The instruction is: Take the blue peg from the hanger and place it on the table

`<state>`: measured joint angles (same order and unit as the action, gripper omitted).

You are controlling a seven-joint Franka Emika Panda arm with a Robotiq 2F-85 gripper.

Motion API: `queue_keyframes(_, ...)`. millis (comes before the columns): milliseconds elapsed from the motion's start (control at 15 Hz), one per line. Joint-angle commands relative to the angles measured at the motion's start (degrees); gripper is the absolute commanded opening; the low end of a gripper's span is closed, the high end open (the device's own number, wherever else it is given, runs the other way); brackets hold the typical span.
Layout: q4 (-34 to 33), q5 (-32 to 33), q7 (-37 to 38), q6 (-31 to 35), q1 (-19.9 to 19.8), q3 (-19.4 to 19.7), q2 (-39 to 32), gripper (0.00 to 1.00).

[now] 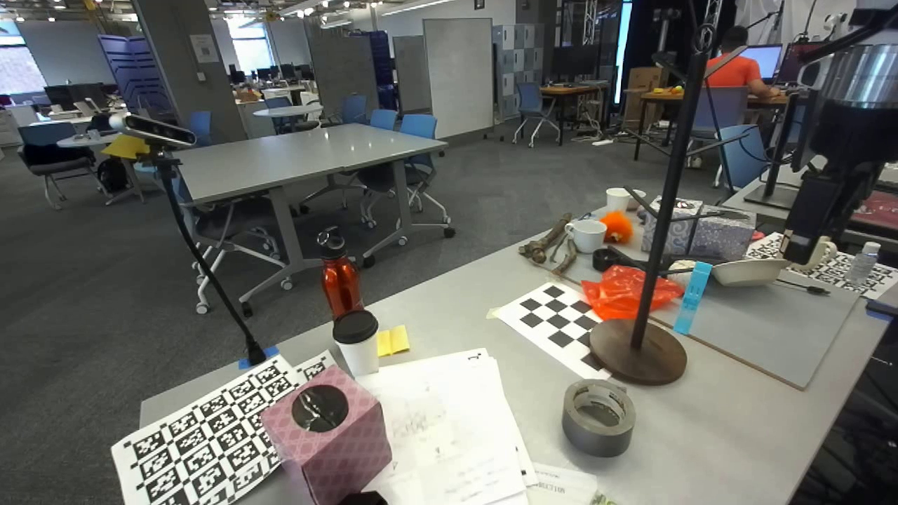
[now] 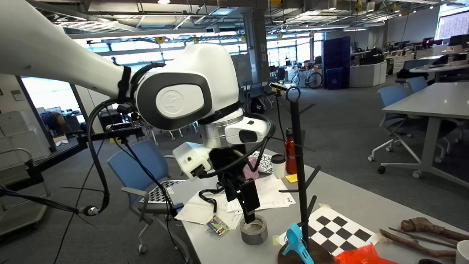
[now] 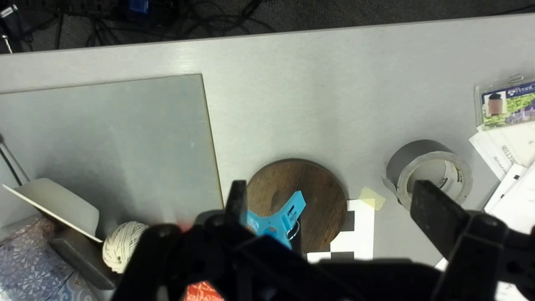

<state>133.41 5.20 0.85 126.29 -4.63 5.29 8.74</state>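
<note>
Hanging low on the hanger [image 3: 309, 179], as far as can be told, the blue peg [image 3: 280, 219] is showing in the wrist view beyond the gripper [image 3: 330, 198], whose fingers [image 3: 439, 215] are standing wide apart and holding nothing. Judging by that, the task is standing at its start: taking the peg off and placing it on the grey table [image 3: 313, 83] are both remaining. In an exterior view, the arm [image 2: 187, 99] is reaching in beside the hanger, with the peg sitting close to the hanger's pole [image 2: 301, 176], apart from the gripper; behind the hanger, a red bottle [image 2: 290, 156] and a lidded cup [image 2: 279, 170] are standing. In an exterior view, a tape roll [image 1: 596, 436] is lying just beside the hanger's base [image 1: 649, 365], and a checkered sheet [image 1: 554, 319] is meeting that base; out past the hanger, a long table [image 1: 295, 158] is standing on dark carpet [image 1: 491, 189] and a person in orange [image 1: 736, 70] is sitting
</note>
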Motion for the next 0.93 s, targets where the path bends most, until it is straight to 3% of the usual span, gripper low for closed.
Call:
queue_keyframes(0, -3.0, -0.2, -4.1, -1.2, -0.1, 0.2, -3.1, 1.00)
queue_keyframes(400, -8.0, -1.6, -11.2, -1.6, -0.7, 1.4, -8.1, 1.00)
queue_keyframes(600, -10.6, -2.0, -11.5, -1.9, -1.0, 1.7, -10.4, 1.00)
queue_keyframes(667, -7.2, -0.5, -9.5, -0.2, -0.7, 1.3, -7.9, 1.00)
queue_keyframes(867, -8.8, -0.6, -9.5, -0.3, -0.9, 1.4, -9.5, 1.00)
